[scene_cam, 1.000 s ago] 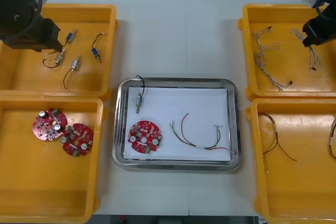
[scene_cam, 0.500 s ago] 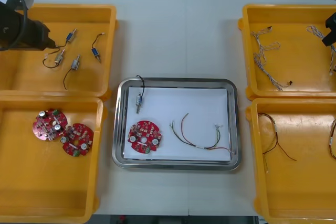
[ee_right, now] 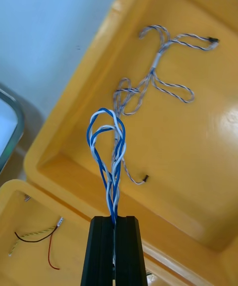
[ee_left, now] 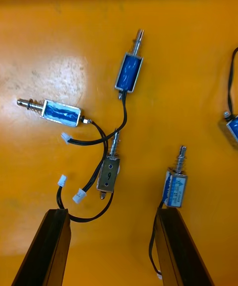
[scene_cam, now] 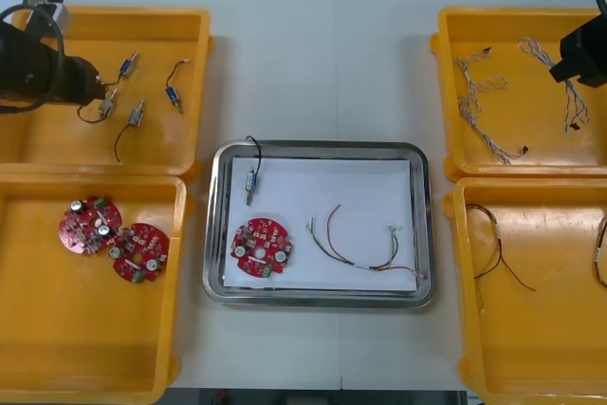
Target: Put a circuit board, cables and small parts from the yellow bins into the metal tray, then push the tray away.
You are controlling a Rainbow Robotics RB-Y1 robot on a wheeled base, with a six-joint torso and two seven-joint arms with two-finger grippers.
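**Front view: right gripper clamped on a twisted cable over the far right bin**

A light table (scene_cam: 322, 54) runs to a dark floor beyond its far edge. A shiny metal tray (scene_cam: 322, 150), white inside, sits at the table's middle between yellow plastic bins.

The right gripper (scene_cam: 579, 59) hangs over the far right yellow bin (scene_cam: 446, 101). In the right wrist view its black fingers (ee_right: 101, 251) are clenched on the middle of a twisted blue and white cable (ee_right: 113, 167). The cable's long axis runs straight out along the fingers' line, and its strands double into loops at the far end. Beyond it a paler twisted cable (ee_right: 153, 75) lies loose on the bin floor. The bin's inner wall and a strip of bare table stand between the held cable and the tray.

Over the far left yellow bin (scene_cam: 199, 82) the left gripper (ee_left: 111, 212) hangs released, fingers wide apart. Small metal parts with black leads (ee_left: 128, 72) lie below it. A silver part (ee_left: 110, 174) lies between the fingers, and a blue-wrapped part (ee_left: 175, 189) lies just beside one fingertip.

The tray holds a round red circuit board (scene_cam: 260, 247), a small metal part on a black lead (scene_cam: 252, 182) and a thin red and yellow cable (scene_cam: 365, 248), each apart from the others. Two more red boards (scene_cam: 90, 225) lie touching in the near left bin.
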